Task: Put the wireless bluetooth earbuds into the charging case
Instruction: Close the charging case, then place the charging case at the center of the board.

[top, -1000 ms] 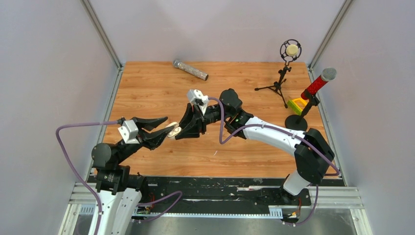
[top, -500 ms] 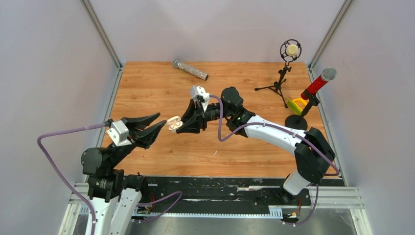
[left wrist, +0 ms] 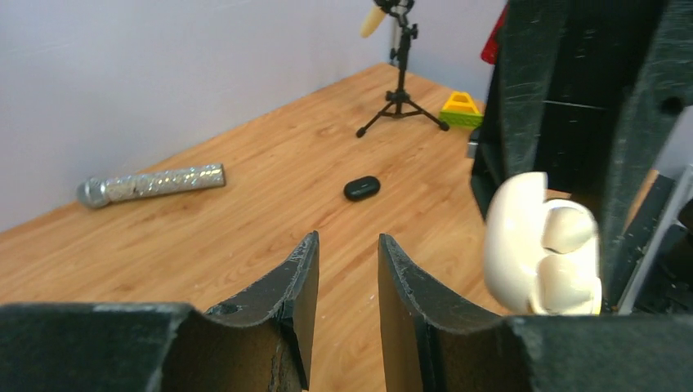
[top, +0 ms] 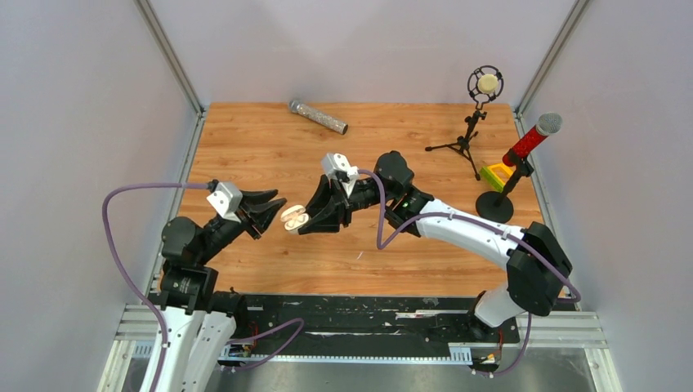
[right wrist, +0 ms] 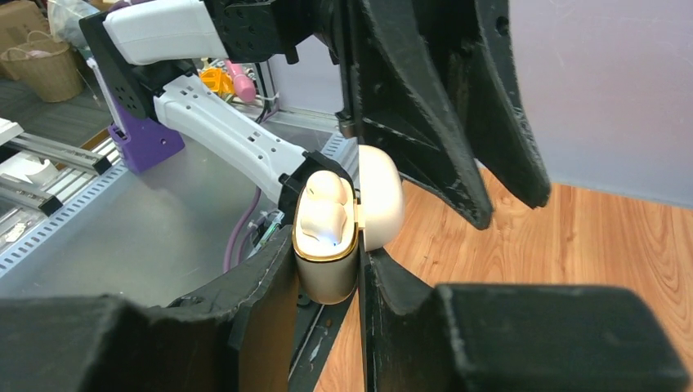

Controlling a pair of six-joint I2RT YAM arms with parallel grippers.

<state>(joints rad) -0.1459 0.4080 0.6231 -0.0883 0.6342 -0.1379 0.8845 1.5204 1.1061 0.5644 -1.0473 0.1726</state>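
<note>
My right gripper point(top: 298, 222) is shut on the cream charging case point(top: 292, 219) and holds it above the table with the lid open. In the right wrist view the case point(right wrist: 327, 282) has a gold rim, and whitish earbuds point(right wrist: 325, 208) sit in it. My left gripper point(top: 272, 207) is just left of the case and apart from it. Its jaws are narrowly apart and empty point(left wrist: 347, 241). The case shows at the right of the left wrist view point(left wrist: 523, 237). A small black roundish earbud piece point(left wrist: 362, 188) lies on the table; the top view hides it.
A glitter microphone point(top: 319, 117) lies at the back of the wooden table point(top: 245, 147). A tripod microphone point(top: 474, 122), a red microphone on a stand point(top: 527, 143) and a yellow-green block point(top: 494, 175) are at the back right. A white fleck point(top: 359, 255) lies near the front.
My left gripper drew back left from the case, then came back toward it with its jaws narrower. My right gripper kept the case and shifted slightly nearer.
</note>
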